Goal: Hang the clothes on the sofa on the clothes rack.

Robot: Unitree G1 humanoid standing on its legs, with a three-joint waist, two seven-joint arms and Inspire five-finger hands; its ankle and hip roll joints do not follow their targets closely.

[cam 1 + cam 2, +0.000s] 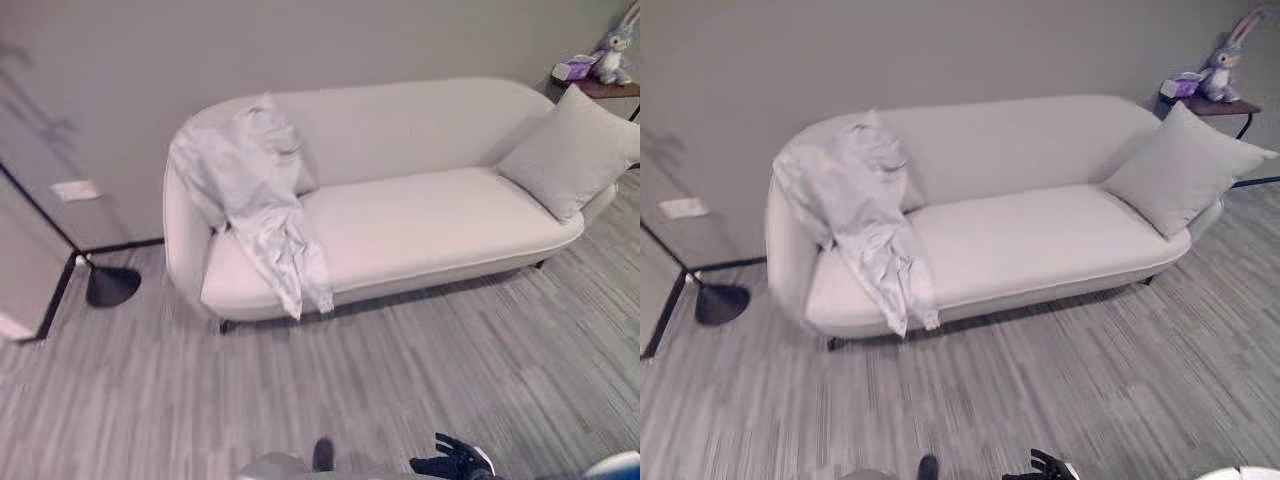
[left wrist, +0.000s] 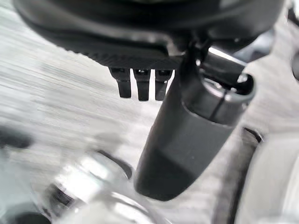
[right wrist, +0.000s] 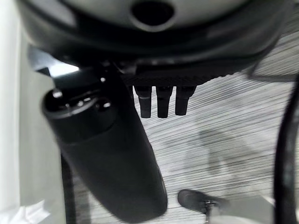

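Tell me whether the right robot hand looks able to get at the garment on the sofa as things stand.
Probably not yet. The right robot hand hangs open over bare floor, while the pale garment drapes over the sofa at its left end, well ahead. Nothing blocks the way.

we saw a plain grey wall point(image 1: 330, 40), grey striped floor point(image 1: 400, 390), a side table point(image 1: 1212, 106) and a black lamp base point(image 1: 110, 285).

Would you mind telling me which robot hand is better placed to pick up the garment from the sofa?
Probably left: the garment drapes over the sofa at its left end, that arm's side. The left robot hand and right robot hand are both open and empty.
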